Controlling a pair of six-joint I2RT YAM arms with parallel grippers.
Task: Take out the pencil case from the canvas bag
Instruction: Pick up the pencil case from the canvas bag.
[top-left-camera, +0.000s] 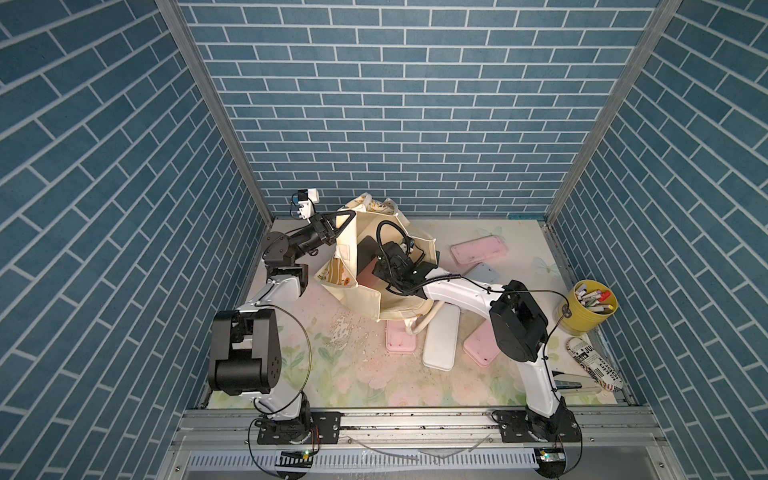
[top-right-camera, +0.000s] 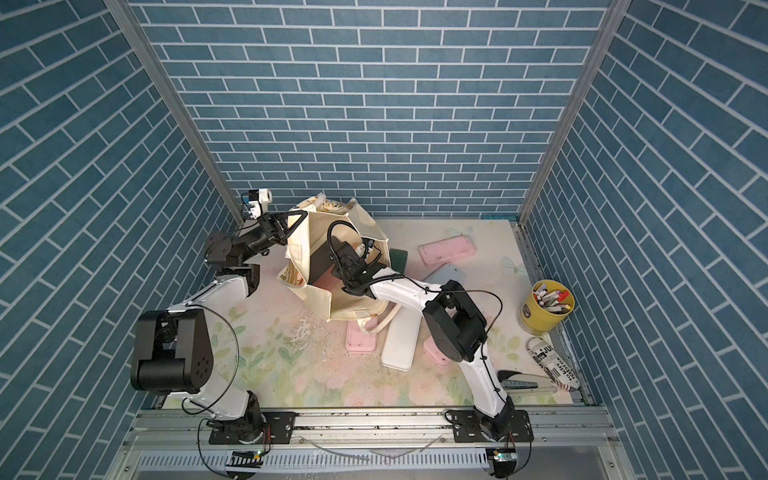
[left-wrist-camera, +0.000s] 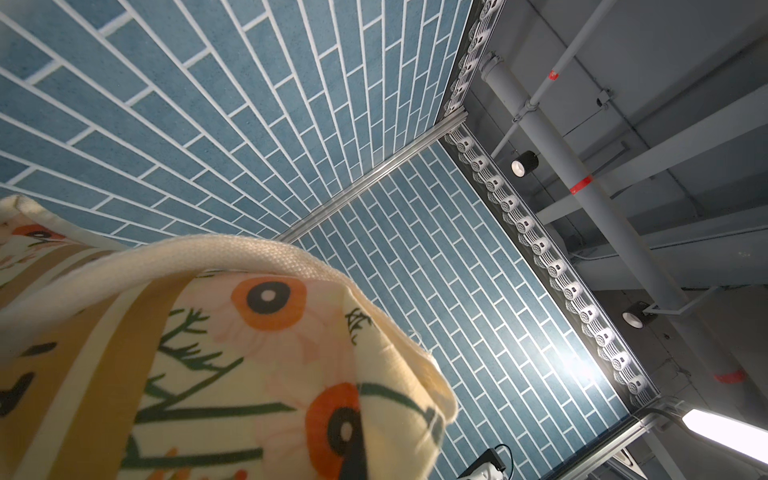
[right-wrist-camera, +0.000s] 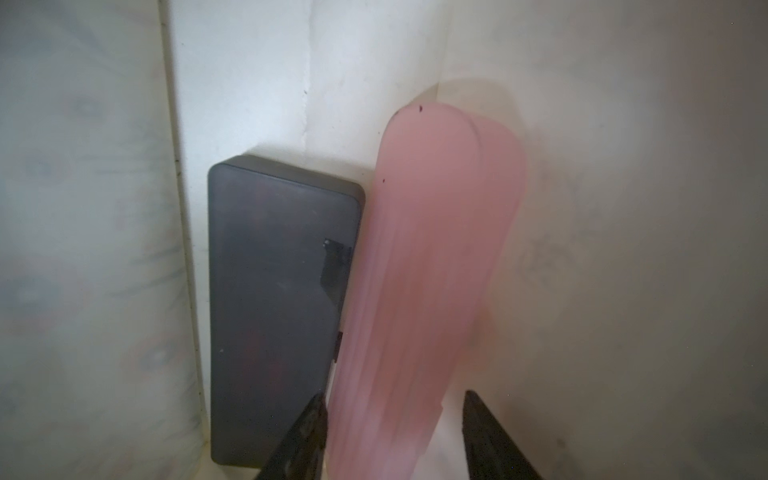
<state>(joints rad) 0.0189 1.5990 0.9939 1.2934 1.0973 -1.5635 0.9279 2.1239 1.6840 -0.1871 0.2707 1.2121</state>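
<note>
The cream canvas bag (top-left-camera: 361, 232) (top-right-camera: 309, 237) stands open at the back of the table. My left gripper (top-left-camera: 351, 215) (top-right-camera: 303, 214) is shut on its upper rim and holds it up; the flowered fabric (left-wrist-camera: 208, 353) fills the lower left of the left wrist view. My right gripper (right-wrist-camera: 395, 399) reaches down inside the bag, its wrist (top-left-camera: 395, 262) covering the fingertips in both top views. A pink pencil case (right-wrist-camera: 436, 249) (top-left-camera: 370, 277) stands between its open jaws, touching one finger with a gap at the other. A dark grey pencil case (right-wrist-camera: 274, 291) (top-left-camera: 368, 249) lies beside it.
Loose cases lie on the floral table around the bag: pink (top-left-camera: 478, 251), grey-blue (top-left-camera: 484, 274), white (top-left-camera: 440, 340), pink (top-left-camera: 401, 338) and pink (top-left-camera: 482, 345). A yellow pen cup (top-left-camera: 590, 307) and a printed pouch (top-left-camera: 594, 363) sit at the right edge.
</note>
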